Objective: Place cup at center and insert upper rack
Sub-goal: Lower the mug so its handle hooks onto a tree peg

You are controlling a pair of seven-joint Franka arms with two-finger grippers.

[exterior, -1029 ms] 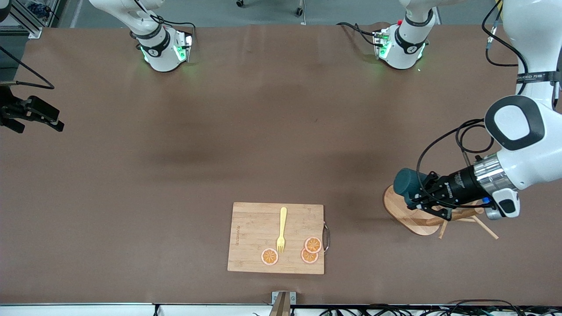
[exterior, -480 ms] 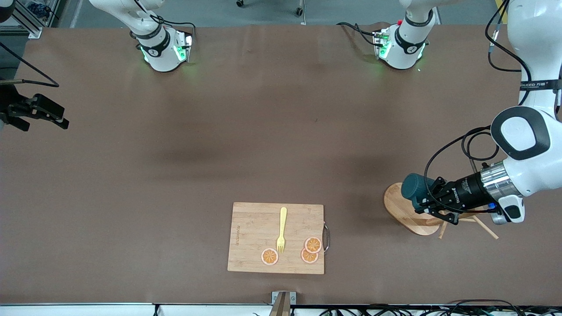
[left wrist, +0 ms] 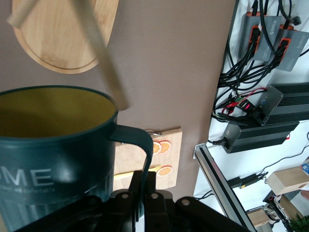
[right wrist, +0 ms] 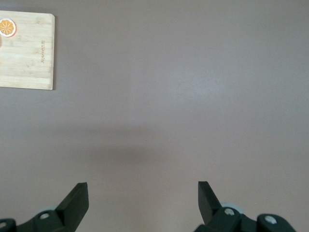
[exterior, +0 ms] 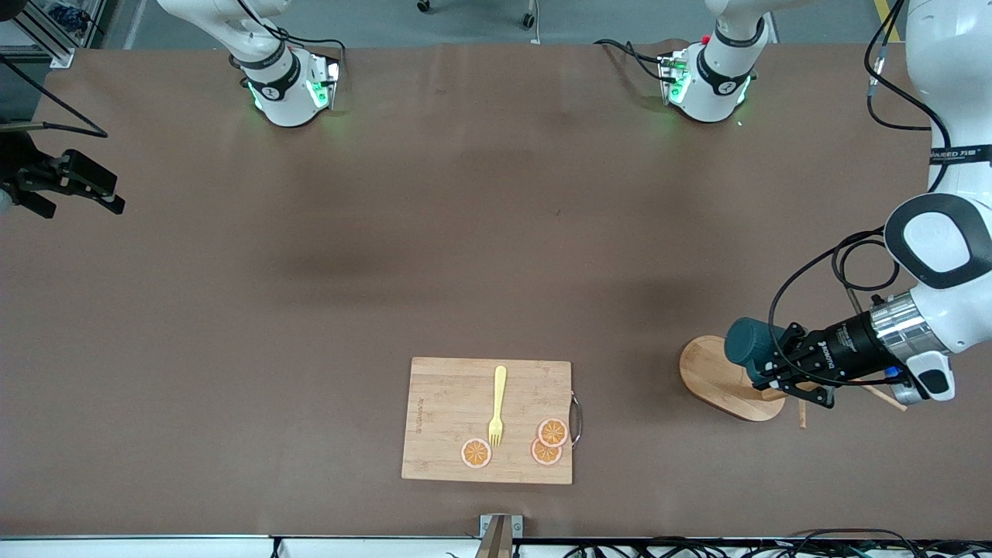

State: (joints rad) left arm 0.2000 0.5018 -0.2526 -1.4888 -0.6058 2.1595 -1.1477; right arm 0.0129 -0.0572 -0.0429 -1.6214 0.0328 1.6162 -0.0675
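The right gripper (exterior: 77,186) waits in the air with jaws wide and empty, over bare table (exterior: 310,271) at the right arm's end. Nearer the camera, around mid-table, lies a board (exterior: 449,418) with a fork (exterior: 497,403) and orange slices (exterior: 552,432). At the left arm's end, the left gripper (exterior: 767,364) is clamped on the handle of the cup (exterior: 745,339), held over the rack (exterior: 717,377), which stands upright on the table.
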